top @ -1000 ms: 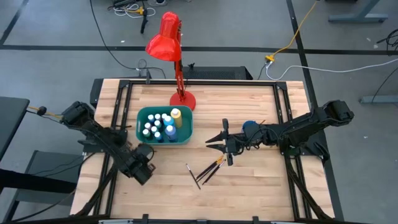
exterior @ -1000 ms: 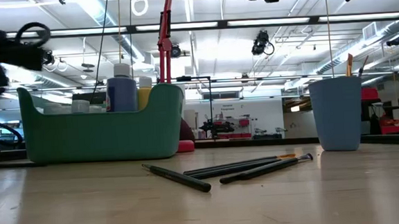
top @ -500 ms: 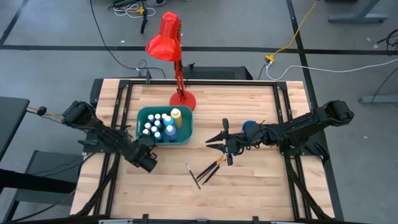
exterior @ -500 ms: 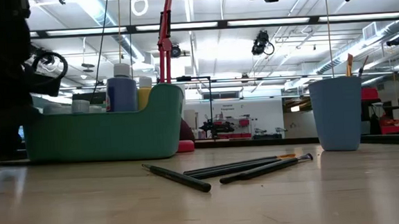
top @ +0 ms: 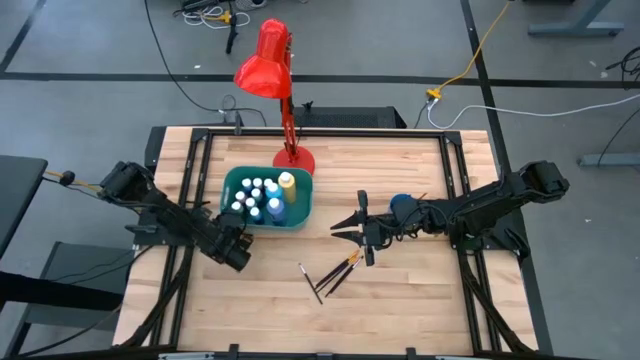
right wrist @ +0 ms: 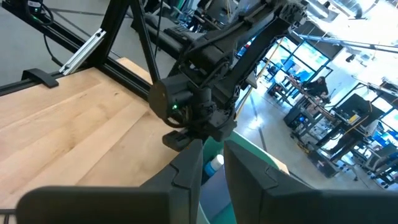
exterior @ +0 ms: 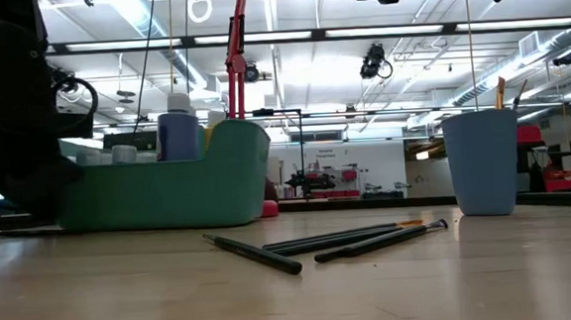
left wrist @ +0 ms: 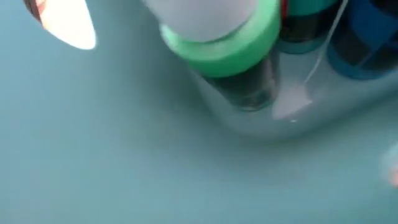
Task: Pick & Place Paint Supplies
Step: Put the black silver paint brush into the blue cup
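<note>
The teal bin [top: 300, 222] stands left of the table's middle. It holds several white-capped paint bottles [top: 255, 198] and a taller yellow bottle [top: 285, 183]. My left gripper [top: 235, 248] is up against the bin's near-left corner. Its wrist view is filled by the teal wall [left wrist: 124, 155], with a green-banded bottle [left wrist: 230, 43] behind it. Four dark-handled brushes [top: 335, 272] lie flat on the wood near the middle. My right gripper [top: 337, 229] hangs above them, beside the blue cup [top: 402, 207], its fingers [right wrist: 186, 168] a little apart with nothing between them.
A red desk lamp [top: 270, 60] stands with its base [top: 293, 160] just behind the bin. Brush ends [exterior: 505, 92] stick up out of the blue cup [exterior: 482, 163]. Bare wood lies along the table's near edge and far right.
My left gripper has moved down and toward the table's far right, up to the bin's near-left corner. The bin has slid a little toward the table's right and far edges, turning slightly. The brushes and the cup have stayed put.
</note>
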### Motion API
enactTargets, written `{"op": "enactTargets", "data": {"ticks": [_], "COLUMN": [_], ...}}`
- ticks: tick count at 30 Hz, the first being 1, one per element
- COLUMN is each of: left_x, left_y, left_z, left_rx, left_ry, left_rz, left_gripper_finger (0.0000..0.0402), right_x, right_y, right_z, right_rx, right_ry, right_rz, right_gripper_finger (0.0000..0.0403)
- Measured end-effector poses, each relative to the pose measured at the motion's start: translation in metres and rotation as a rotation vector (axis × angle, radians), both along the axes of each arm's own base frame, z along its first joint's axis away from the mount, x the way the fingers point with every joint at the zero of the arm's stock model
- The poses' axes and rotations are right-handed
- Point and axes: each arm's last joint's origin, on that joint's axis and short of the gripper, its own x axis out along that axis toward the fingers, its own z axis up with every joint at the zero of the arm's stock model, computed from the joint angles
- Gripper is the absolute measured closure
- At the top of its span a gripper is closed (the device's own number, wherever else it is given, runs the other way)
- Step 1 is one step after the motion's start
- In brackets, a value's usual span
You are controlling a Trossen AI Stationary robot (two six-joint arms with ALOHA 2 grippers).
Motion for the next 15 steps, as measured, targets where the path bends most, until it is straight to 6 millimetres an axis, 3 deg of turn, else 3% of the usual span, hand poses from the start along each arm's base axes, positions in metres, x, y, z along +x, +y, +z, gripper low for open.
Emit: {"op": "enactTargets", "data": {"ticks": [15], "left_x": [0.014], "left_y": [-0.013], "left_z": [0.003], "left_rx": [-0.253], "left_ry": [0.015], "left_rz": [0.011], "left_gripper_finger": [0.0320], "right_x": [0.000], "right_y": [0.000], "right_z": [-0.001], "right_rx": [-0.005], "right_ry": [0.012], "right_rz": [0.000], "right_gripper_finger": [0.0325]}}
